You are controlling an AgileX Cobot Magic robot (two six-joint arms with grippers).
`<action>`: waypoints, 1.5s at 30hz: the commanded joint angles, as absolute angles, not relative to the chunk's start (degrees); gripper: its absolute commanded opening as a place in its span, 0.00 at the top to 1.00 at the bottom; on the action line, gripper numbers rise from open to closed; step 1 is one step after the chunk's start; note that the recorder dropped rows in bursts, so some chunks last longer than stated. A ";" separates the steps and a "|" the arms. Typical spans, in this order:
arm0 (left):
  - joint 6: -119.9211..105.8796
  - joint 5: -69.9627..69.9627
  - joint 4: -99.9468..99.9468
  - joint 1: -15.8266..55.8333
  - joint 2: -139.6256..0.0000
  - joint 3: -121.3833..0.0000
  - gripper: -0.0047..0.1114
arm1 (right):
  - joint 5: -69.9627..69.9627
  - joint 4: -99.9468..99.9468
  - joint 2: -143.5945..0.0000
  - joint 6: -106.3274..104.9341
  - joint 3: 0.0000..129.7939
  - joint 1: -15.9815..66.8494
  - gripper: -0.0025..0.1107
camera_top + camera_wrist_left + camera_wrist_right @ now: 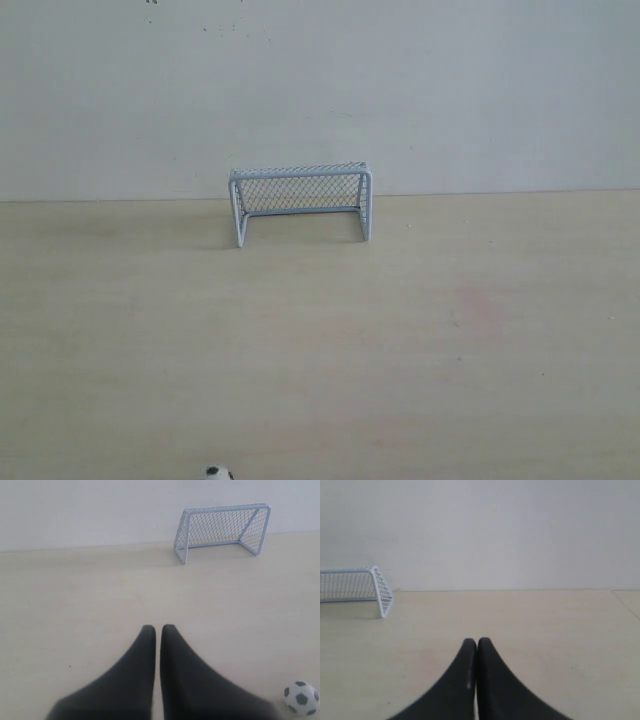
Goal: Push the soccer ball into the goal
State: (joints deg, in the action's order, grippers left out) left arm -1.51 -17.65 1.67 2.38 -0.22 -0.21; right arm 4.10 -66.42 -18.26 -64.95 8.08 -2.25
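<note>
The pale wooden table fills the lower part of the exterior view. The goal stands upper centre against the wall, mouth open to the camera. The left gripper and the right gripper are pinched together, holding nothing. The soccer ball sits at the bottom edge, left of centre, well apart from the goal.

The black tapered left gripper points straight ahead, its two fingers drawn in side by side, just a thin slit between them, nothing held. The black tapered right gripper is posed the same way: tips pressed together, empty, aimed forward.
</note>
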 commanded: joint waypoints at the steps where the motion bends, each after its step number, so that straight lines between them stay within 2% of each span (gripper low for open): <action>1: -1.31 -17.52 2.18 2.26 0.00 0.00 0.92 | 0.78 -66.68 -13.75 -64.65 3.67 -2.11 0.98; 18: -1.31 -17.52 2.18 2.26 0.00 0.00 0.92 | 2.50 -66.20 -11.45 -62.03 1.72 -2.11 0.98; 22: -1.31 -17.52 2.18 2.26 0.00 0.00 0.92 | 4.07 -52.71 -9.85 -51.96 1.70 -2.11 0.98; 30: -1.31 -17.52 2.18 2.26 0.00 0.00 0.92 | 6.92 -5.49 -7.24 -4.07 1.70 -2.11 0.98; 35: -1.31 -17.52 2.18 2.26 0.00 0.00 0.92 | 4.93 -2.21 -4.61 0.38 0.00 -2.11 0.98; 36: -1.31 -17.52 2.18 2.26 0.00 0.00 0.92 | 9.17 -2.21 -3.79 0.49 0.00 -2.11 0.98; 45: -1.32 -17.63 2.18 2.26 0.00 0.00 0.92 | 18.20 -2.32 0.00 0.37 0.00 -2.11 0.98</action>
